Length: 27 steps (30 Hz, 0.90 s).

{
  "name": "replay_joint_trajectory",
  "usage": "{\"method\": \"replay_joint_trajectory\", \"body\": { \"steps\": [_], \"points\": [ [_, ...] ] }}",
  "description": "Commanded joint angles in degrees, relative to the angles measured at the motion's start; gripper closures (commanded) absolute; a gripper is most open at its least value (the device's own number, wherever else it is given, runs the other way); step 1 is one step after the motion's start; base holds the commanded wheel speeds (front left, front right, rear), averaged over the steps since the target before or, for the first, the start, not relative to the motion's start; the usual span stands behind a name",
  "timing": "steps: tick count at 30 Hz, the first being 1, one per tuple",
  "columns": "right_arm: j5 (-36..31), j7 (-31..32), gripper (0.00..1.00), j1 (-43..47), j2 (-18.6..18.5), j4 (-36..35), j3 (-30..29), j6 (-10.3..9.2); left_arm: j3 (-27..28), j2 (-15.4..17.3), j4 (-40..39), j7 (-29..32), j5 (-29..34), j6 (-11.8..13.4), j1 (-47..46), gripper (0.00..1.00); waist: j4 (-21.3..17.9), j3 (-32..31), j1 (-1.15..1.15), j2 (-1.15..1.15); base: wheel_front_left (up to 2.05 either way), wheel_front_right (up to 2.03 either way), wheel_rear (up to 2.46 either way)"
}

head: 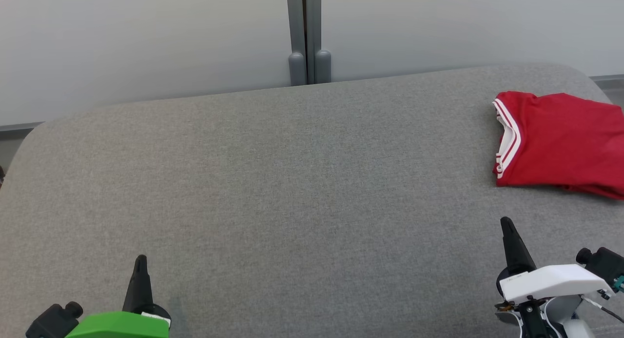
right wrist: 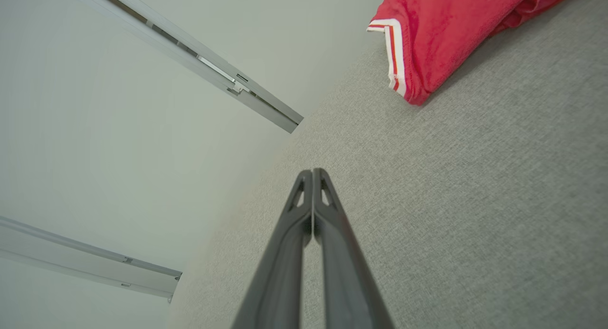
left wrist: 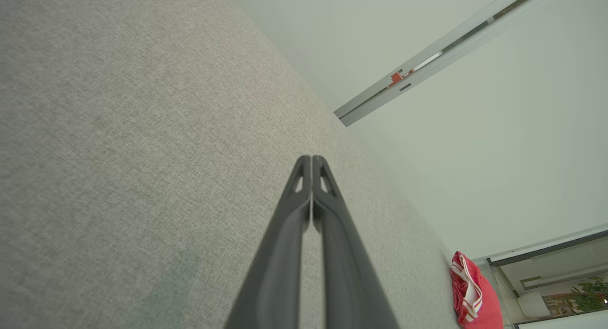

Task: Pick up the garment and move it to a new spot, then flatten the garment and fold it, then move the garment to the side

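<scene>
The T-shirt (head: 565, 138) is bright red, its trim striped white and red. The padded surface (head: 292, 182) is flecked grey. My left gripper (head: 140, 261) is black under a green cover (head: 119, 326), my right gripper (head: 506, 223) black under a white cover (head: 551, 279).

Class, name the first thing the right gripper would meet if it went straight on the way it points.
Likely bare grey cushion, then the pale wall; the right gripper seems aimed just beside the red garment, depth unclear.

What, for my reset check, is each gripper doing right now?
Left gripper: closed, holding nothing.
Right gripper: closed, holding nothing; the red garment lies apart from it.
</scene>
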Motion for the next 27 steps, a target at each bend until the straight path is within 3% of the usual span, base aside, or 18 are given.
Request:
{"method": "replay_joint_trajectory", "body": {
  "steps": [1,27],
  "points": [
    [1.9,0.4,1.00,-1.5,-0.2,-0.4,-0.3,-0.03,0.3,0.5,-0.3,0.3,-1.9,-0.5,-1.7,1.00,0.0,0.0,0.00,0.00,0.00,0.00,0.00],
    [18.3,4.4,1.00,-3.3,-0.2,0.3,-1.6,-0.02,2.2,0.6,1.6,4.3,-17.0,-2.9,-5.3,1.00,0.3,0.2,0.00,0.00,0.00,0.00,0.00]
  ]
}}
